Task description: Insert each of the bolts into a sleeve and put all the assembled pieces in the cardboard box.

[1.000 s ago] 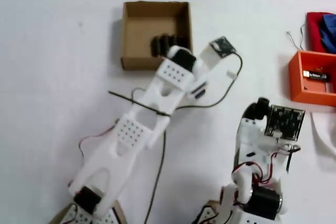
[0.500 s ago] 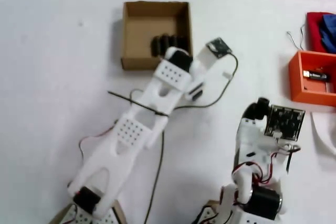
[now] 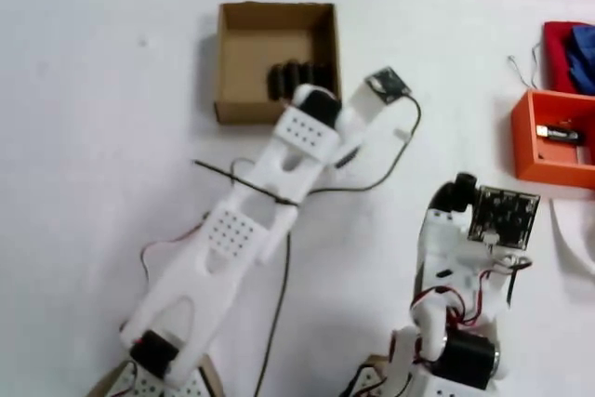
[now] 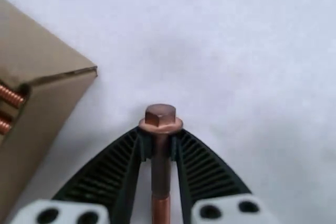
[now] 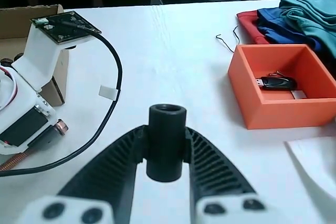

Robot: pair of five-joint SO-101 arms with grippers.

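My left gripper [image 4: 160, 139] is shut on a copper bolt [image 4: 160, 116], hex head pointing outward, low over the white table just beside the corner of the cardboard box [image 4: 37, 93]. From above, that gripper [image 3: 346, 155] sits off the box's near right corner. The box [image 3: 237, 44] holds several black sleeves with bolts in them [image 3: 293, 76]; their copper threads [image 4: 8, 97] show at its edge. My right gripper [image 5: 165, 148] is shut on a black sleeve [image 5: 167, 129], held upright with its bore facing up, seen from above as the sleeve [image 3: 456, 194] near the table's front right.
An orange tray [image 3: 548, 151] with a USB stick [image 3: 560, 134] stands at the right edge, red and blue cloth [image 3: 569, 48] behind it. The left arm's black cable [image 3: 372, 178] loops across the table between the arms. White paper [image 3: 576, 234] lies at the right.
The left arm's wrist has shifted slightly toward the box and its gripper has closed on the bolt. The right arm has kept still.
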